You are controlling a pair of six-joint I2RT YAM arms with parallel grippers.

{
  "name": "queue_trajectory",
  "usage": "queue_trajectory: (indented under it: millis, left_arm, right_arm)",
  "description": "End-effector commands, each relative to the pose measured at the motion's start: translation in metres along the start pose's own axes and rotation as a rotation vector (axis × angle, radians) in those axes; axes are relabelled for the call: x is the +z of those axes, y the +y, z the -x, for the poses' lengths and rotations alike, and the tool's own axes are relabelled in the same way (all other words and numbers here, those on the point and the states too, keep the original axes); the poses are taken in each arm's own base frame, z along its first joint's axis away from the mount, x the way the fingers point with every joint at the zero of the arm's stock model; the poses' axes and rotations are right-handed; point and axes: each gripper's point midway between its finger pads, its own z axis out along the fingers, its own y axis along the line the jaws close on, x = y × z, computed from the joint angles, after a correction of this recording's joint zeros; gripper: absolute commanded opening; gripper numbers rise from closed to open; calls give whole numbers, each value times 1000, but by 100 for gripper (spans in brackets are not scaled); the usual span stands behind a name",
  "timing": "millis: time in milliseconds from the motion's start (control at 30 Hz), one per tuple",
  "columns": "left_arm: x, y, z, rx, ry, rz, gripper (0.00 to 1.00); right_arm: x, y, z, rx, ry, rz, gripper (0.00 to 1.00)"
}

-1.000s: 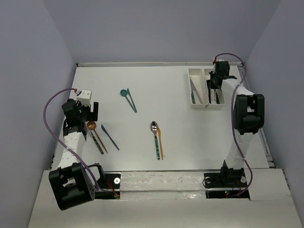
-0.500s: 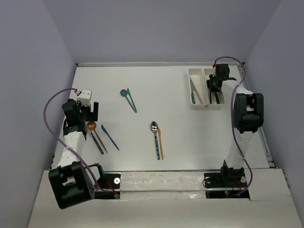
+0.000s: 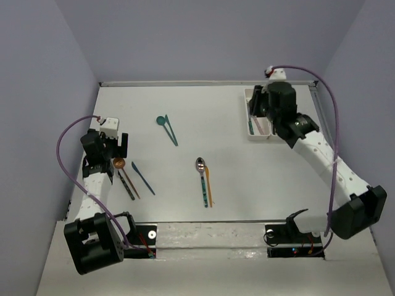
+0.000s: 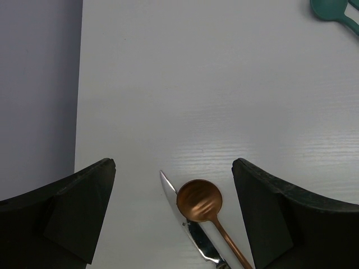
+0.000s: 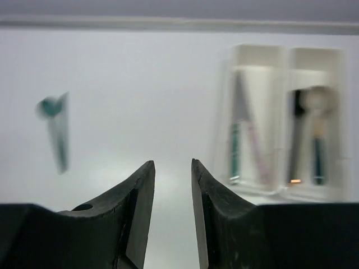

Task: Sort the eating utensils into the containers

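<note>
My left gripper is open and empty, low over the table at the left. In the left wrist view its jaws straddle a copper spoon lying against a silver knife blade. In the top view this copper spoon lies by a blue knife. A teal spoon and knife lie at centre back. A silver-bowled spoon and an orange utensil lie mid-table. My right gripper, raised above the two white trays, is slightly open and empty. The left tray and right tray hold several utensils.
The table's back wall edge runs just behind the trays. The left wall stands close beside my left gripper. Purple cables loop over both arms.
My right arm has lifted and swung, its elbow going out to the right and its gripper shifting left over the trays. The left arm and the utensils on the table have not moved.
</note>
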Motion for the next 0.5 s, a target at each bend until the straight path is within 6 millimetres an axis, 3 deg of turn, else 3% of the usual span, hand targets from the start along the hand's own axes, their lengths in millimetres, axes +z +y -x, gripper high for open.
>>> queue_trajectory:
  millis: [0, 100, 133, 233, 267, 300, 467]
  left_arm:
    - [-9, 8, 14, 32, -66, 43, 99]
    - [-14, 14, 14, 39, -69, 82, 99]
    - [-15, 14, 11, 40, -63, 91, 99]
    - [-21, 17, 8, 51, -57, 114, 99]
    - [-23, 18, 8, 53, -59, 122, 99]
    - [-25, 17, 6, 56, -57, 123, 99]
    - [-33, 18, 4, 77, -64, 140, 99]
  right_arm:
    - [-57, 129, -116, 18, 231, 261, 38]
    - [-83, 167, -160, 25, 289, 274, 38]
    - [-101, 190, -181, 34, 314, 299, 38]
    - [-119, 226, -220, -32, 380, 308, 39]
    - [-118, 229, -229, -50, 402, 290, 39]
    - [-109, 226, -252, -79, 454, 235, 39]
    - [-107, 244, -298, -111, 586, 258, 38]
